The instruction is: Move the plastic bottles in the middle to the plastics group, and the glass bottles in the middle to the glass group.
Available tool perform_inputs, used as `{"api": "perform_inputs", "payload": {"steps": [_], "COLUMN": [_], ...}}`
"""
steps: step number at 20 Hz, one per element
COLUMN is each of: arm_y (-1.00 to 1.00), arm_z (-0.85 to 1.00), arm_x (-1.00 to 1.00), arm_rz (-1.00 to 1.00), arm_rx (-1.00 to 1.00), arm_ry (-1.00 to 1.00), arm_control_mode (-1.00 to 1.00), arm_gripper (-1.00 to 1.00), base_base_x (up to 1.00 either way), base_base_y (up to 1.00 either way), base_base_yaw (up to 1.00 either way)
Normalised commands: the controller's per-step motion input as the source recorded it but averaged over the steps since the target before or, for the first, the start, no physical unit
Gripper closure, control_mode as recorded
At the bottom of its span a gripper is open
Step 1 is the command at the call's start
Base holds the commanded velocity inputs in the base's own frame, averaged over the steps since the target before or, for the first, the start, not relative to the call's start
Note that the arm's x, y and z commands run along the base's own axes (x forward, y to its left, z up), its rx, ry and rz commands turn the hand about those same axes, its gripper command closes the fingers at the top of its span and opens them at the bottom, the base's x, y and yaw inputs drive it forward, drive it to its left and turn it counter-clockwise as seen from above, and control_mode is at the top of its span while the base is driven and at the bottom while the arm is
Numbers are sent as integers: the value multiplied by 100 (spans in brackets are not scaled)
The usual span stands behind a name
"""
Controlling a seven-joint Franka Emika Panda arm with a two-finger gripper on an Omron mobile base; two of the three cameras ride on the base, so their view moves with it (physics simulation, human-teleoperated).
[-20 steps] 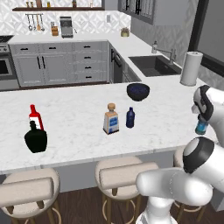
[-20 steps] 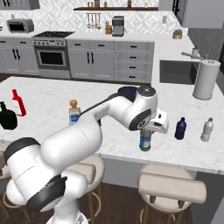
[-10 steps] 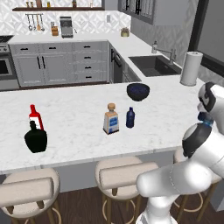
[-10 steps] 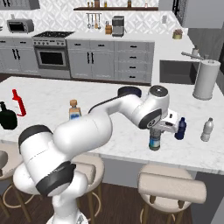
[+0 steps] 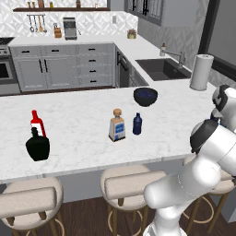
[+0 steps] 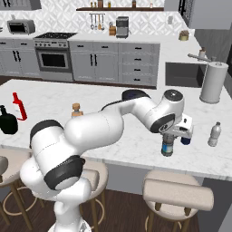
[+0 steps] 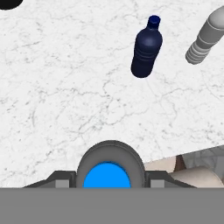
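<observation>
Carrying the clear blue-labelled bottle (image 6: pixel 167 146), pinched in my end effector (image 6: pixel 168 144), toward the plastics group (image 7: pixel 146 47) at right; cork-stoppered bottle (image 5: pixel 117 125) and dark blue bottle (image 5: pixel 137 124) remain mid-worktop (image 5: pixel 83 115).

We are seeing a white marble counter (image 5: pixel 83 115) carrying a red bottle (image 5: pixel 36 123) behind a black bottle (image 5: pixel 37 145), a cork-stoppered bottle (image 5: pixel 117 126) just beside a dark blue bottle (image 5: pixel 137 124), a dark blue bowl (image 5: pixel 145 96), and a pale bottle (image 6: pixel 214 134).
</observation>
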Motion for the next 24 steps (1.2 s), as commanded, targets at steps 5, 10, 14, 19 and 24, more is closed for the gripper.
{"api": "perform_inputs", "payload": {"steps": [5, 10, 14, 19, 24], "arm_y": [-21, -2, -28, -28, -20], "arm_z": [-5, -1, -1, -9, -9], "arm_x": [16, 4, 2, 6, 3], "arm_rz": [0, 0, 0, 0, 0], "arm_rx": [0, 0, 0, 0, 0], "arm_ry": [0, 0, 0, 0, 0], "arm_control_mode": [-100, -100, -100, -100, -100], "arm_gripper": [100, 100, 100, 100, 100], "base_base_x": [0, 0, 0, 0, 0], "base_base_y": [0, 0, 0, 0, 0], "base_base_yaw": [0, 0, 0, 0, 0]}}
